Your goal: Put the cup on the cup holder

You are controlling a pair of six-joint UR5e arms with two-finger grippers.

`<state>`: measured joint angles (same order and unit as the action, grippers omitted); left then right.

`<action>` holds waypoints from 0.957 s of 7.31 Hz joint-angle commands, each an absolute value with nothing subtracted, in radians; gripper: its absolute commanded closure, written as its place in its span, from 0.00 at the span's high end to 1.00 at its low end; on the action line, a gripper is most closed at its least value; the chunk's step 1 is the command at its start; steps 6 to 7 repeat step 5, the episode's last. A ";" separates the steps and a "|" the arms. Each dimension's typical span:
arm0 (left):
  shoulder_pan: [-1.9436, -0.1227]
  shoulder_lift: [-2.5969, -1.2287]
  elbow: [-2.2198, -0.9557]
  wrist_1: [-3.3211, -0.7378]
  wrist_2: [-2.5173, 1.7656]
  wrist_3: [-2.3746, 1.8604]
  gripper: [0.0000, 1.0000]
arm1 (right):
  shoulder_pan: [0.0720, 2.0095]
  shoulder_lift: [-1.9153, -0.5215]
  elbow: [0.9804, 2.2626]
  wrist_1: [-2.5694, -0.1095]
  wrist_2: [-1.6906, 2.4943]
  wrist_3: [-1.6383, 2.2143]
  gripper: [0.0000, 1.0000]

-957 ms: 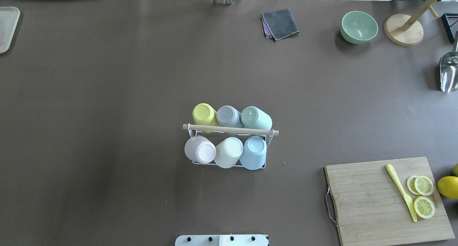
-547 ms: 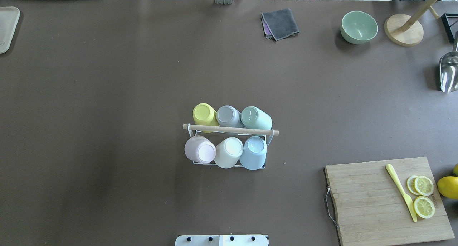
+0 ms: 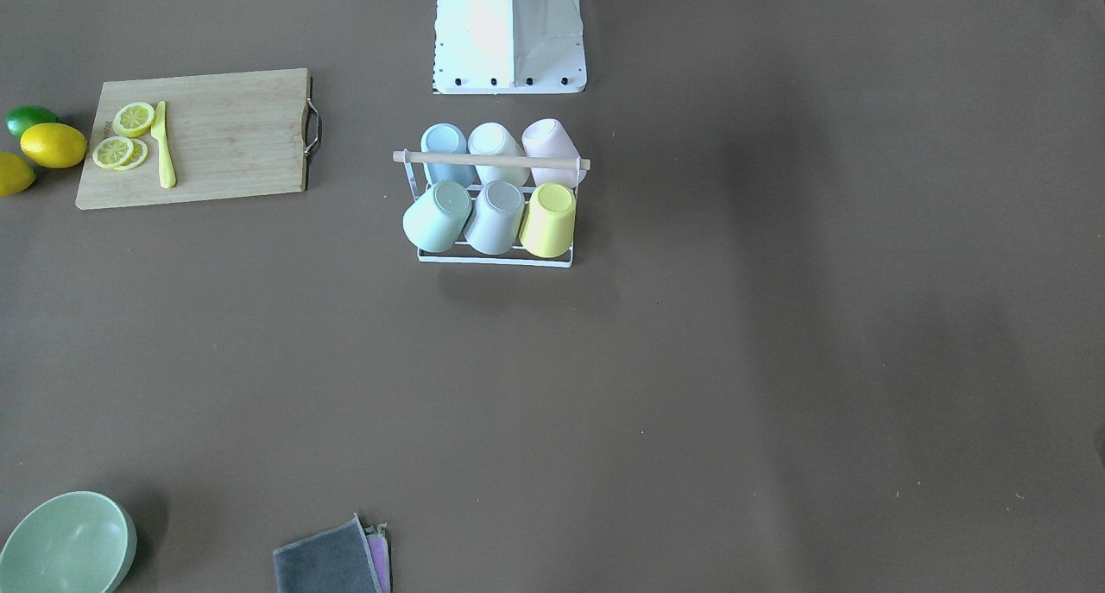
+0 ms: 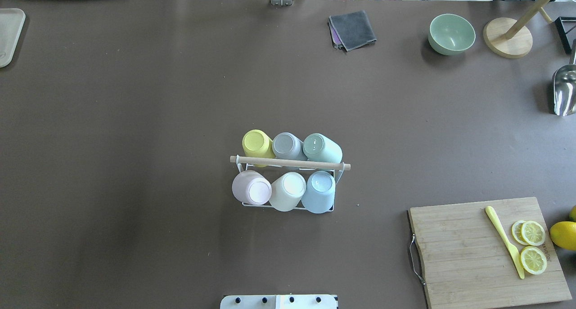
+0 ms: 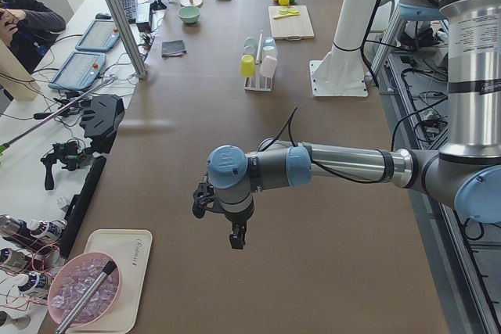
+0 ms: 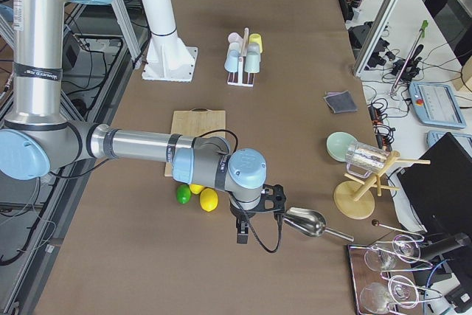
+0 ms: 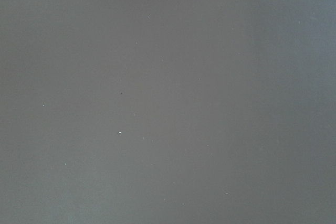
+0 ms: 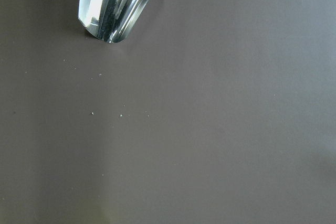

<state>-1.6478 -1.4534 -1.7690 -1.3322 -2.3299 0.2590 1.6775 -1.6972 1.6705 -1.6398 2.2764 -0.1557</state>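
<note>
The white wire cup holder (image 4: 290,163) with a light wooden rod handle stands at the table's middle, also in the front-facing view (image 3: 492,159). Several pastel cups sit upside down on its prongs: yellow (image 4: 256,143), grey (image 4: 287,145) and green (image 4: 321,148) in the far row, pink (image 4: 251,187), white (image 4: 288,191) and blue (image 4: 318,191) in the near row. My left gripper (image 5: 235,240) hangs over bare table far to the left. My right gripper (image 6: 242,235) hangs far to the right, near a metal scoop (image 6: 306,223). I cannot tell whether either gripper is open or shut.
A wooden cutting board (image 4: 486,250) with lemon slices and a yellow knife lies at the near right, with lemons (image 4: 563,235) beside it. A green bowl (image 4: 451,33), grey cloth (image 4: 352,29), wooden stand (image 4: 507,37) and scoop (image 4: 564,91) are at the far right. A tray (image 4: 8,34) is at the far left.
</note>
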 commanded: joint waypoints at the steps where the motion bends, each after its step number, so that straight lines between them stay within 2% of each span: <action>1: -1.647 -1.453 -1.769 -1.333 -2.330 0.259 0.99 | 1.678 -1.697 1.671 -1.640 2.276 -0.155 1.00; 7: -1.648 -1.453 -1.767 -1.333 -2.330 0.258 0.99 | 1.677 -1.698 1.671 -1.640 2.276 -0.163 1.00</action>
